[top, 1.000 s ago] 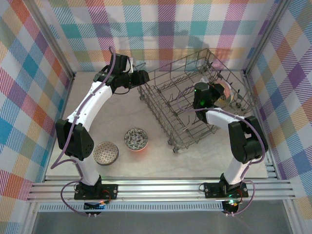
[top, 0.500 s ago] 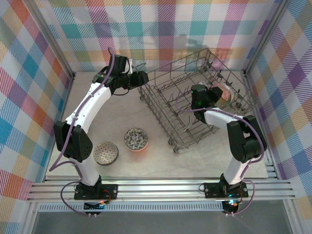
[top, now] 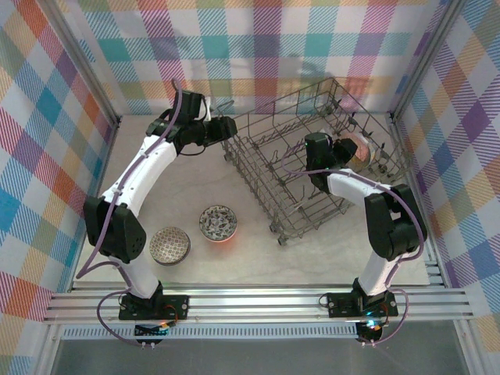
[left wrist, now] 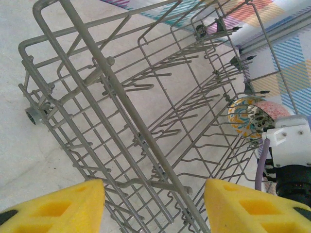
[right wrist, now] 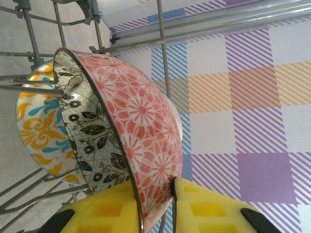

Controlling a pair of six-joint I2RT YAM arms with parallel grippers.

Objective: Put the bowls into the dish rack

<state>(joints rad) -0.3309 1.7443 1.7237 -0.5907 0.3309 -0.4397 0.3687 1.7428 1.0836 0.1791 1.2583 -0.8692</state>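
The dish rack point(top: 266, 164) stands at the right rear of the table. Two bowls stand on edge at its right end: an orange-yellow patterned one point(right wrist: 36, 126) and, in front of it, a bowl point(right wrist: 141, 111) that is red floral outside and dark floral inside. My right gripper point(right wrist: 155, 204) is slightly open around that bowl's wall, one pad inside and one outside. In the top view the right gripper point(top: 344, 150) is inside the rack beside these bowls point(top: 358, 148). My left gripper point(left wrist: 154, 204) is open above the rack's point(left wrist: 97, 63) rim bar, touching nothing. It hovers at the rack's left rear corner point(top: 232, 125).
Two more bowls sit on the table in front of the rack's left side: a grey mosaic one point(top: 169, 244) and a dark floral one point(top: 218, 223) with an orange outside. Checkered walls close in the table on the left, rear and right.
My right wrist has barely moved inside the rack while the bowl stayed put. The left gripper has edged a little toward the rack.
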